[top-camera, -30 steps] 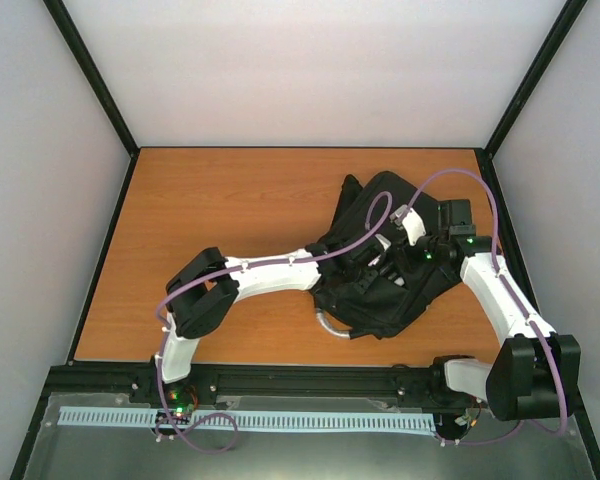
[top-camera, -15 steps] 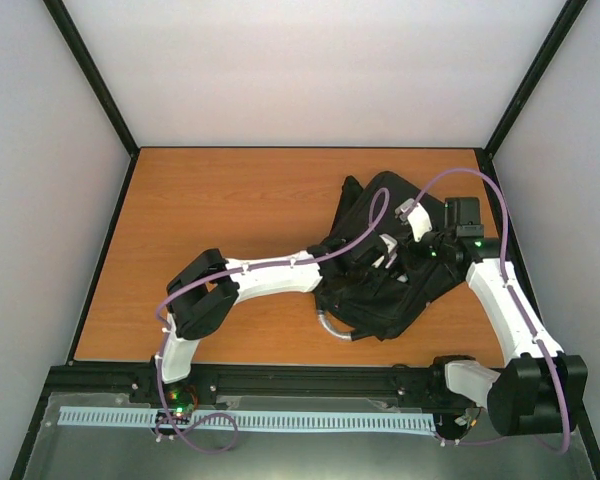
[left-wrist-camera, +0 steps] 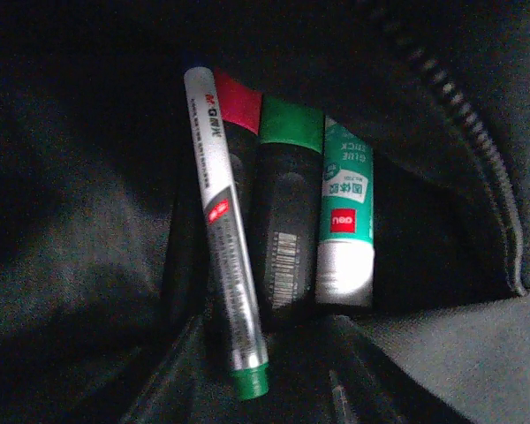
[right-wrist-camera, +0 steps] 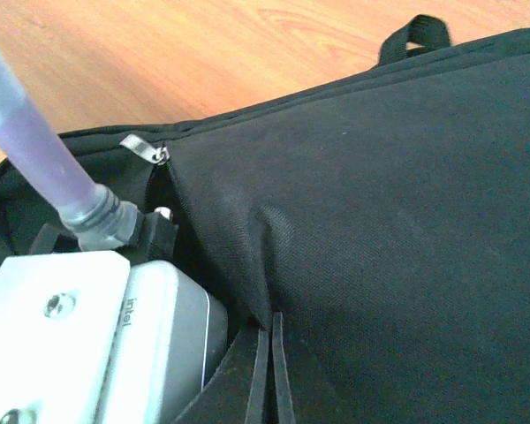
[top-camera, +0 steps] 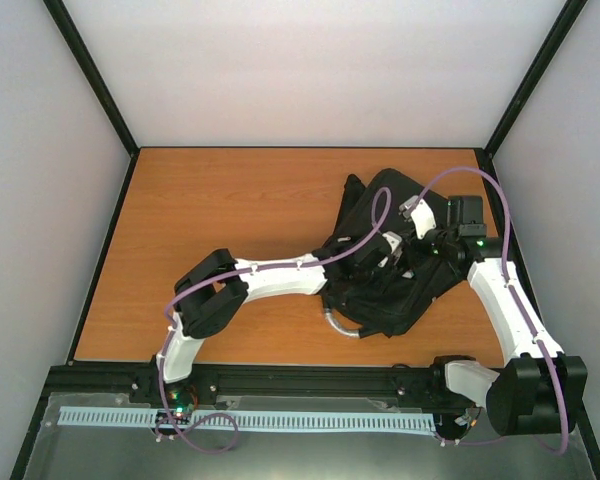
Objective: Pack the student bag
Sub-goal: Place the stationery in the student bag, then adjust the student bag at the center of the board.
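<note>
**Four writing items are lying inside the student bag [top-camera: 380, 300] while we are pinching its fabric**

Four things are showing clearly only through the left wrist camera, which is looking into the dark interior. A silver marker [left-wrist-camera: 223, 238] with a green cap is leaning across a red-capped marker [left-wrist-camera: 237, 104]. A black marker with a green cap [left-wrist-camera: 287, 221] is next, and a green-and-white glue stick [left-wrist-camera: 344, 225] is lying just beside it. A line of zip teeth [left-wrist-camera: 477, 150] is curving along the right.

From above we are seeing only a small white bit of that. There the bag is resting on the right half of the wooden table [top-camera: 230, 210], with its grey handle [top-camera: 335, 325] pointing toward our bases.

The right wrist view is showing the outside of the bag, a zip pull [right-wrist-camera: 146, 148] and a black loop [right-wrist-camera: 415, 34]. It is also showing the silver camera housing [right-wrist-camera: 97, 336] on our left wrist, with its purple cable [right-wrist-camera: 35, 132], sitting in the opening.

The right gripper [right-wrist-camera: 267, 331] is standing nearly closed on a raised ridge of the bag's fabric. The left gripper [top-camera: 385, 250] is sitting at the opening. Its fingers are showing only dimly, at the bottom of the left wrist view, and they are partly open, but we cannot tell whether they are moving.

Against half a second ago, our left elbow is sitting further right and the wrist is reaching a little further over the bag. The right arm is holding much the same pose.
</note>
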{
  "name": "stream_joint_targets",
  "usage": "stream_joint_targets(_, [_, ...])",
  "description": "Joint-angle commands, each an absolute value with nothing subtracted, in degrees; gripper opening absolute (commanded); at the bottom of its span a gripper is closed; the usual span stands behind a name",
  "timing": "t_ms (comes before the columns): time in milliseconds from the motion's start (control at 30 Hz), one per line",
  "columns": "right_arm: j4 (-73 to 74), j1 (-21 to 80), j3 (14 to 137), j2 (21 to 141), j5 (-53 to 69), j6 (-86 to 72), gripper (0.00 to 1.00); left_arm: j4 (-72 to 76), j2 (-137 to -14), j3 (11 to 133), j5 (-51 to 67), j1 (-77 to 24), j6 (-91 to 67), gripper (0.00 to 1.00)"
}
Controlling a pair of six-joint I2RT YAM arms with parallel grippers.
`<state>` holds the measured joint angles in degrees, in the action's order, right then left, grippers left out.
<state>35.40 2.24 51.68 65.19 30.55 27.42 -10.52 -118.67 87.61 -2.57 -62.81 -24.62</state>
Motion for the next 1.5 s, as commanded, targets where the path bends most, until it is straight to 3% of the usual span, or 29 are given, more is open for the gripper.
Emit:
stream_joint_targets(0, [38.9, 4.4, 53.4, 63.9, 40.4, 27.6, 0.03, 3.0, -112.3, 82.3, -2.3, -62.6, -26.2, 0.45])
stream_joint_targets(233, [38.8, 4.2, 53.2, 64.3, 39.3, 28.3, 0.03, 0.6, -104.9, 78.9, -2.6, -62.6, -25.7, 0.61])
stream_joint_targets(400, [39.2, 4.1, 53.0, 64.4, 37.5, 29.5, 0.03, -4.3, -98.9, 74.2, -4.2, -62.6, -24.8, 0.63])
stream_joint_targets(700, [41.6, 4.1, 52.2, 67.0, 36.8, 32.6, 0.05, -21.5, -88.6, 66.3, -20.7, -58.7, -29.1, 0.76])
stream_joint_targets(933, [41.8, 4.3, 50.4, 66.9, 33.0, 34.4, 0.08, -21.6, -87.4, 61.0, -6.2, -50.0, -31.8, 0.79])
stream_joint_targets(1033, [41.6, 5.1, 50.1, 67.1, 30.9, 34.6, 0.15, -20.6, -90.6, 61.1, -0.4, -49.4, -31.1, 0.78])
stream_joint_targets(1133, [41.9, 7.5, 49.9, 68.1, 27.5, 35.5, 0.41, -20.3, -94.8, 62.2, 1.6, -49.0, -33.1, 0.72])
stream_joint_targets(1200, [41.6, 10.1, 49.6, 68.9, 24.3, 35.5, 0.56, -20.3, -97.2, 63.2, 1.9, -48.9, -34.1, 0.62])
stream_joint_targets(1267, [40.7, 13.0, 49.0, 69.0, 21.0, 35.5, 0.65, -20.8, -99.1, 64.1, 2.0, -49.0, -35.3, 0.5])
stream_joint_targets(1467, [36.8, 20.0, 47.0, 69.6, 10.2, 35.2, 0.83, -14.6, -95.8, 61.9, 7.9, -49.1, -37.8, 0.02])
